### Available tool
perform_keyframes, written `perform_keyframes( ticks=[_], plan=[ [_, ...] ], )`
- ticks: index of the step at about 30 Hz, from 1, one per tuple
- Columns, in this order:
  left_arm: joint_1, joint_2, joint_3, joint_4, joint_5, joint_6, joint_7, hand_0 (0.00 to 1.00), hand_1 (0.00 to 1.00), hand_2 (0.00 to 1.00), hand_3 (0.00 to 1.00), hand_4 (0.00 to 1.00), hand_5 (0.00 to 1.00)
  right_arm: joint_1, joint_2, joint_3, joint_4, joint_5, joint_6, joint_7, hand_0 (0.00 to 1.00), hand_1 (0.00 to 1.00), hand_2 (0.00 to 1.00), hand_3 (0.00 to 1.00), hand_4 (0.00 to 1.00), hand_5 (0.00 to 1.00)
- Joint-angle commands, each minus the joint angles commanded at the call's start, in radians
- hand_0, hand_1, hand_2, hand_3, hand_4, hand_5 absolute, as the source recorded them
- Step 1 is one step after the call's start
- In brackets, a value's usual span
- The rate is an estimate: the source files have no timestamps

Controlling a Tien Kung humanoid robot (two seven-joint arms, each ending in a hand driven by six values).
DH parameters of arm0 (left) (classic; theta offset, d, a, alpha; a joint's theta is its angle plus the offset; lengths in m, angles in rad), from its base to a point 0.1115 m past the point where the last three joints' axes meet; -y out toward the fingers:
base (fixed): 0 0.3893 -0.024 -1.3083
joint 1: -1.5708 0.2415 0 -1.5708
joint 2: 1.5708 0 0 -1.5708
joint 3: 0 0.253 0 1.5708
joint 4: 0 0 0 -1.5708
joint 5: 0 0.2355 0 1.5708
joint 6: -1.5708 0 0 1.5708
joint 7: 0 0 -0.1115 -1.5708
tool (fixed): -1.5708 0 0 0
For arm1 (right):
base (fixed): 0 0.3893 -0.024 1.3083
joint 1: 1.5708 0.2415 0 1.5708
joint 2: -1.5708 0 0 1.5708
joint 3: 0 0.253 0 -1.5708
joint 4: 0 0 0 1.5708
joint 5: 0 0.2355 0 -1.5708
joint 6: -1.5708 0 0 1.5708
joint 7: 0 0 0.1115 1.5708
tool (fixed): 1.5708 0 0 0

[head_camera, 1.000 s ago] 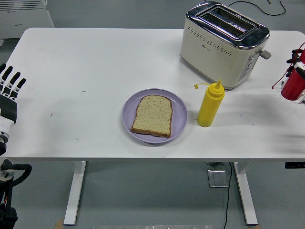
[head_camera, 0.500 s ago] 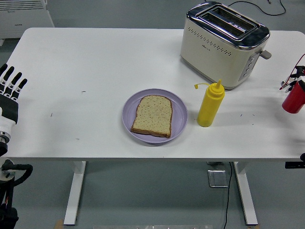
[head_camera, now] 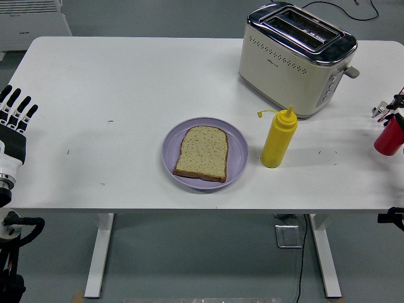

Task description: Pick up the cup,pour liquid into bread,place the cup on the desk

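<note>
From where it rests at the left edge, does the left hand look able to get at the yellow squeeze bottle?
Probably not easily. The left hand rests open off the table's left edge, while the yellow squeeze bottle stands well right of centre, beyond the purple plate with the bread. Nothing tall blocks the way; distance is the obstacle.

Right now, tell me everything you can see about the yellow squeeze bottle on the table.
The yellow squeeze bottle stands upright on the white table, just right of the purple plate holding the bread slice and in front of the cream toaster. It looks like soft plastic, with a round body narrowing to a pointed nozzle. A small yellow cap hangs off to the left on a thin tether, so the nozzle appears uncapped. It touches only the table; neither hand is near it.
</note>
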Motion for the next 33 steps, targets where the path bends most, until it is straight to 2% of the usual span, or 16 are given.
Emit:
perform_keyframes(
  ticks=[9, 10, 15, 16, 19, 21, 22, 27, 28, 33],
  plan=[
    [0.0, -0.001, 0.0, 0.002, 0.0, 0.0, 0.0, 0.719, 0.764, 0.81, 0.722, 0.667, 0.998, 0.0, 0.016, -0.045, -0.018, 0.022, -0.053, 0.057, 0.312, 0.314, 0.383, 0.433, 0.484, 0.332],
    [0.001, -0.001, -0.001, 0.002, -0.001, 0.0, -0.001, 0.719, 0.763, 0.81, 0.721, 0.667, 0.998, -0.001, 0.018, -0.051, -0.021, 0.025, -0.057, 0.061, 0.345, 0.339, 0.398, 0.438, 0.483, 0.319],
    [0.0, -0.001, 0.0, 0.001, -0.001, 0.0, -0.001, 0.719, 0.763, 0.81, 0.721, 0.667, 0.998, -0.004, 0.027, -0.083, -0.032, 0.026, -0.083, 0.084, 0.345, 0.339, 0.398, 0.438, 0.483, 0.319],
    [0.0, -0.002, 0.0, 0.002, -0.001, 0.0, -0.001, 0.719, 0.763, 0.811, 0.72, 0.667, 0.998, -0.004, 0.031, -0.091, -0.038, 0.029, -0.092, 0.095, 0.415, 0.378, 0.418, 0.443, 0.49, 0.309],
    [-0.001, -0.002, 0.001, 0.001, -0.001, 0.0, -0.001, 0.719, 0.763, 0.811, 0.72, 0.667, 0.998, -0.007, 0.038, -0.098, -0.039, 0.035, -0.103, 0.11, 0.415, 0.378, 0.418, 0.443, 0.49, 0.309],
    [-0.002, -0.002, 0.001, 0.001, -0.001, 0.001, -0.001, 0.719, 0.763, 0.811, 0.72, 0.667, 0.998, -0.01, 0.041, -0.098, -0.039, 0.039, -0.108, 0.11, 0.415, 0.378, 0.418, 0.443, 0.49, 0.309],
    [-0.002, -0.002, 0.0, 0.001, -0.001, 0.001, -0.001, 0.719, 0.764, 0.81, 0.721, 0.667, 0.998, -0.012, 0.043, -0.098, -0.039, 0.042, -0.112, 0.11, 0.458, 0.411, 0.431, 0.446, 0.504, 0.289],
    [-0.001, -0.001, -0.001, 0.001, -0.001, 0.002, 0.0, 0.719, 0.764, 0.81, 0.721, 0.667, 0.998, -0.023, 0.047, -0.099, -0.037, 0.047, -0.126, 0.11, 0.458, 0.411, 0.431, 0.446, 0.504, 0.289],
    [-0.001, -0.001, -0.001, 0.001, -0.001, 0.002, -0.001, 0.719, 0.764, 0.81, 0.721, 0.666, 0.998, -0.025, 0.05, -0.101, -0.038, 0.056, -0.134, 0.11, 0.497, 0.428, 0.438, 0.454, 0.525, 0.282],
    [-0.001, -0.002, 0.001, 0.001, -0.001, 0.002, -0.001, 0.719, 0.764, 0.81, 0.721, 0.666, 0.998, -0.035, 0.055, -0.111, -0.033, 0.055, -0.146, 0.11, 0.497, 0.428, 0.438, 0.454, 0.525, 0.282]
  ],
)
